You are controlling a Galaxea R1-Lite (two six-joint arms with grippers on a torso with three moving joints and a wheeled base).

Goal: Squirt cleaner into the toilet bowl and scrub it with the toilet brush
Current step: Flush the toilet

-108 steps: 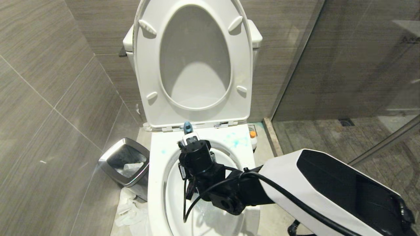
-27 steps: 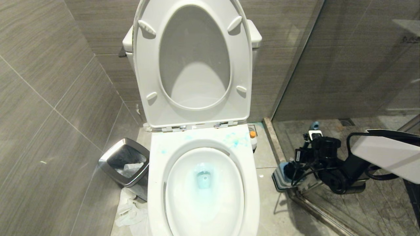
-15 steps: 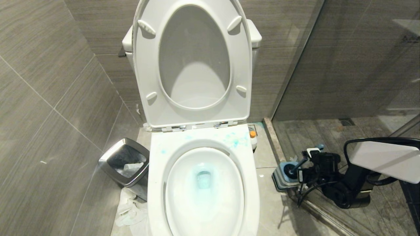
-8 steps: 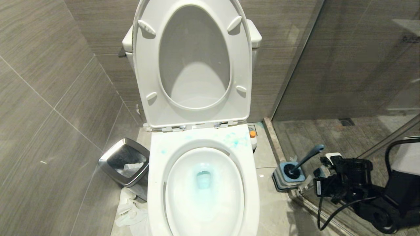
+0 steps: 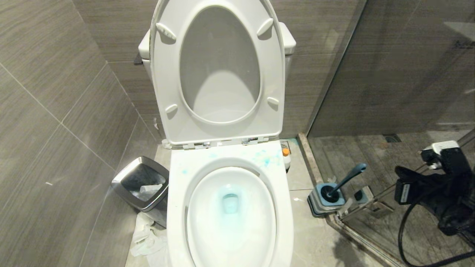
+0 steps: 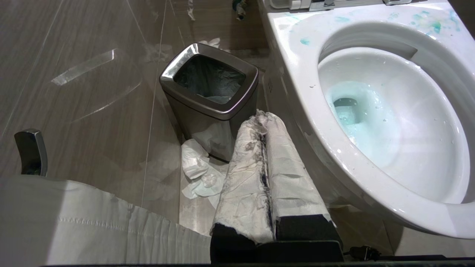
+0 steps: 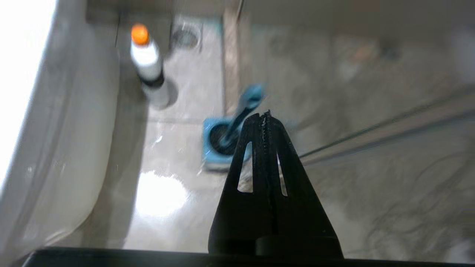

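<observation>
I judge the job nearly finished: cleaner (image 5: 265, 158) stains the toilet bowl (image 5: 174, 207) rim and tints its water, and the toilet brush (image 5: 343, 181) stands in its holder (image 5: 315, 202) on the floor to the right. My right gripper (image 7: 266, 115) is pinched closed, empty; the left gripper (image 6: 264, 128) likewise. The right wrist view is smeared, so the bristles probably sit hidden inside.

Toilet bowl (image 5: 174, 207) centre; bin (image 5: 143, 181) on floor to its left; toilet brush (image 5: 345, 180) in holder (image 5: 319, 202) to its right; bottle (image 5: 286, 157) between.
</observation>
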